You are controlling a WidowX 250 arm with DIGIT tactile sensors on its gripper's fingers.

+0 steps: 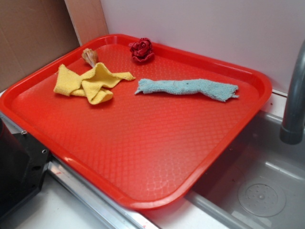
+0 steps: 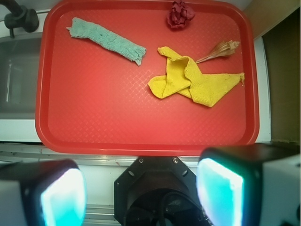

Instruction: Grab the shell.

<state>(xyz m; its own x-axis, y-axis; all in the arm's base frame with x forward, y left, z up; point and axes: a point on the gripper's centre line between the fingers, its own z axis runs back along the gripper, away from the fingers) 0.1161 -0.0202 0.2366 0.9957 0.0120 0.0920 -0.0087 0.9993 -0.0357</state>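
So the claw (image 2: pixel 141 193) sits wide apart with nothing in it, hanging back over the near edge of the big red plastic tray (image 2: pixel 94 117), which lies on a white bench (image 1: pixel 47 210) next to a steel sink (image 1: pixel 257 181). The small tan ribbed shell (image 2: pixel 221 49) is way out ahead and off to the claw's right, near the tray's far corner, touching the crumpled yellow cloth (image 2: pixel 197 80). That cloth lies between the claw and the shell. A dark red rose-shaped thing (image 2: pixel 179 14) sits by the far rim, and a rolled pale teal towel (image 2: pixel 106 40) lies ahead-left, well clear.
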